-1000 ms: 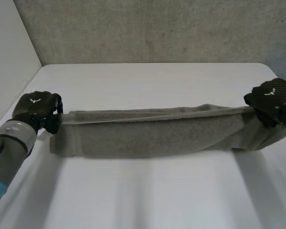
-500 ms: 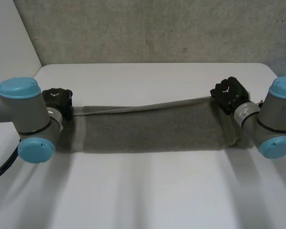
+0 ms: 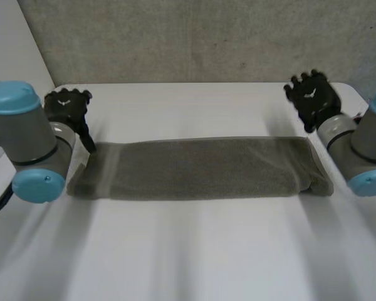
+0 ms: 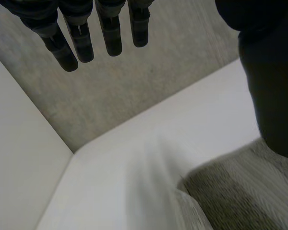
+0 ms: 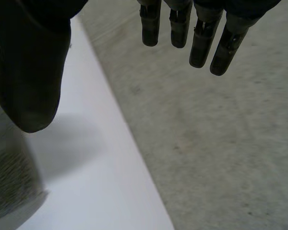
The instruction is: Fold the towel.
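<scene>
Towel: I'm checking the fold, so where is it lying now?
In the head view the folded grey towel lies as a long band across the white table, between the open left hand and right hand at its far corners.

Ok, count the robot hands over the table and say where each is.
2. The left hand is open at the towel's left far corner; the right hand is open just beyond its right far corner, above the table. Neither grips the towel.
</scene>
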Robot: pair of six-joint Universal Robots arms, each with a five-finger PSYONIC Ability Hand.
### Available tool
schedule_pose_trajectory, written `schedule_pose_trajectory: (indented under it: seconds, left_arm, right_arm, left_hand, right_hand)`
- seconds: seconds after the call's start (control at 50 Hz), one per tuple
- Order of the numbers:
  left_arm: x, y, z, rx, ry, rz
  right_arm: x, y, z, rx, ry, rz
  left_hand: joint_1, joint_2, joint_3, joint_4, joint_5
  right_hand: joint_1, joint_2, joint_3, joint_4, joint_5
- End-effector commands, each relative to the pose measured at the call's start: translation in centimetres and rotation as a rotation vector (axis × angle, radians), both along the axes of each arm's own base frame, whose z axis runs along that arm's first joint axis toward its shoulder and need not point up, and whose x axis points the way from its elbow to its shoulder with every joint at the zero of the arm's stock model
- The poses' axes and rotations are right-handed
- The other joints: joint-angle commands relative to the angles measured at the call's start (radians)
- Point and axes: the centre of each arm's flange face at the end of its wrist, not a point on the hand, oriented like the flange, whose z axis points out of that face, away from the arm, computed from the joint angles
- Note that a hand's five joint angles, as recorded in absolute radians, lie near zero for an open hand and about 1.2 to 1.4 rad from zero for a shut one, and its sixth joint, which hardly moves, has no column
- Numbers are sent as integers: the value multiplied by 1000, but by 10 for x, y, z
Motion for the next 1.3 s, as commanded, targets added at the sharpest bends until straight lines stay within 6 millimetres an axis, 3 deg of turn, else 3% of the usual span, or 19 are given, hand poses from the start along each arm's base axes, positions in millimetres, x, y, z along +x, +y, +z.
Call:
schedule_pose_trajectory:
  seconds: [0.02, 0.16, 0.2, 0.36, 0.56, 0.66, 0.72, 0.76, 0.8, 0.9, 0.98, 1.0, 1.04, 1.1, 1.16, 1.18, 1.2, 1.3]
  left_arm:
    - [6, 21, 7, 15, -4, -21]
    - [2, 50, -22, 132, -26, -144]
    - [2, 54, -26, 142, -25, -167]
    - [7, 54, -42, 131, -58, -179]
    - [10, 48, -56, 112, -145, -181]
    - [11, 47, -59, 118, -146, -177]
    - [11, 47, -59, 118, -144, -178]
    - [11, 47, -59, 120, -144, -178]
    - [11, 47, -60, 121, -146, -178]
    - [11, 48, -62, 128, -148, -177]
    - [11, 49, -63, 135, -149, -176]
    - [11, 49, -63, 135, -149, -176]
    - [11, 50, -60, 129, -148, -177]
    - [11, 51, -60, 130, -147, -179]
    - [10, 52, -60, 130, -147, -182]
    - [10, 53, -60, 132, -146, -182]
    - [10, 53, -60, 130, -144, -183]
    - [10, 54, -61, 133, -146, -185]
  right_arm:
    - [-13, 37, 43, 122, -203, -15]
    - [-44, 64, 24, 444, -268, -123]
    - [-54, 76, 7, 574, -299, -168]
    - [-74, 79, -24, 595, -327, -216]
    - [-79, 74, -44, 612, -320, -237]
    - [-83, 64, -58, 631, -312, -254]
    - [-85, 62, -62, 637, -309, -260]
    - [-90, 57, -67, 642, -302, -275]
    - [-92, 56, -66, 635, -299, -281]
    - [-104, 48, -56, 579, -305, -323]
    - [-126, 37, -27, 450, -306, -386]
    - [-126, 37, -27, 450, -305, -386]
    - [-145, 34, -19, 421, -275, -418]
    - [-156, 35, -24, 435, -246, -441]
    - [-152, 40, -29, 465, -243, -415]
    - [-144, 48, -36, 505, -241, -372]
    - [-136, 54, -41, 534, -256, -324]
    - [-114, 65, -48, 590, -310, -200]
  left_hand:
    - [-55, -46, -34, -50, -183]
    - [-35, -26, -13, -29, -163]
    - [-29, -20, -7, -23, -157]
    - [-20, -11, 1, -15, -148]
    - [-20, -11, 1, -15, -148]
    - [-20, -11, 1, -15, -148]
    - [-20, -11, 1, -15, -148]
    - [-20, -11, 1, -15, -148]
    - [-20, -11, 1, -15, -148]
    - [-20, -11, 1, -15, -148]
    - [-20, -11, 1, -15, -148]
    - [-20, -11, 1, -15, -148]
    - [-20, -11, 1, -15, -148]
    - [-23, -14, -1, -17, -151]
    - [-23, -14, -2, -17, -151]
    - [-23, -14, -2, -17, -151]
    - [-23, -14, -2, -17, -151]
    - [-23, -14, -2, -17, -151]
  right_hand:
    - [-57, -75, -71, -81, -19]
    - [-35, -53, -49, -59, 3]
    - [99, 82, 86, 75, 137]
    - [123, 106, 110, 99, 161]
    - [220, 202, 206, 196, 258]
    - [598, 580, 584, 574, 636]
    - [678, 660, 664, 654, 716]
    - [1025, 1007, 1011, 1001, 1063]
    - [1163, 1145, 1149, 1139, 1201]
    - [1165, 1147, 1151, 1140, 1203]
    - [1165, 1147, 1151, 1140, 1203]
    - [1165, 1147, 1151, 1140, 1203]
    - [1165, 1147, 1151, 1140, 1203]
    - [1165, 1147, 1151, 1140, 1203]
    - [966, 948, 952, 942, 1004]
    - [385, 367, 371, 360, 423]
    - [268, 251, 255, 244, 306]
    - [261, 244, 248, 237, 299]
